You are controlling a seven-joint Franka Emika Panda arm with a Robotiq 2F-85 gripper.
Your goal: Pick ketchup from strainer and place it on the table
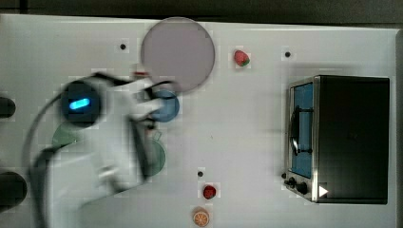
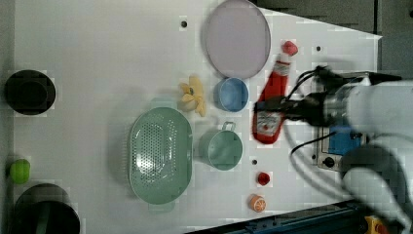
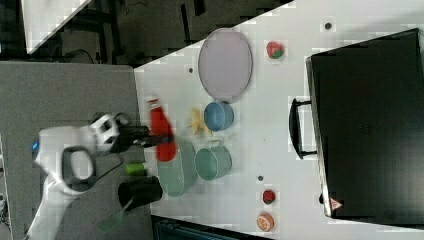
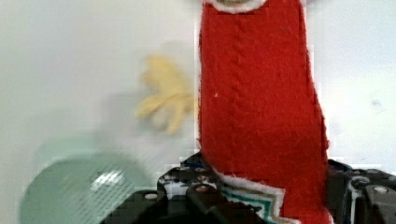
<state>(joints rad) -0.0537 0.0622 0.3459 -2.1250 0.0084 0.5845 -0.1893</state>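
- The ketchup [image 2: 271,105] is a red bottle of knitted-looking fabric with a white-and-dark label at its wide end. It is held up in the air, clear of the strainer [image 2: 159,155], and it touches nothing but the gripper.
- The gripper [image 2: 280,108] is clamped on the ketchup's lower body, near the label; in the wrist view the black fingers [image 4: 201,196] press against the bottle's base.
- In the left view the ketchup hangs over the table [image 2: 97,58], to the right of the cups, with its narrow white tip pointing toward the strawberry near the plate.
- The strainer is a pale green oval bowl full of tiny holes. It sits on the table with nothing inside it.
- A green mug [image 2: 221,147] with a small handle stands just beside the strainer, on the left view's right.
- A blue cup [image 2: 232,94] stands near the mug, next to a pale yellow item [image 2: 193,95] that may be a peeled banana.
- A round pale plate [image 2: 237,38] lies beyond the blue cup.
- A strawberry [image 1: 241,58] lies near the plate; a second strawberry [image 1: 209,192] and an orange slice [image 1: 201,217] lie together at another table edge.
- A toaster oven [image 1: 340,137] stands well apart from the rest.
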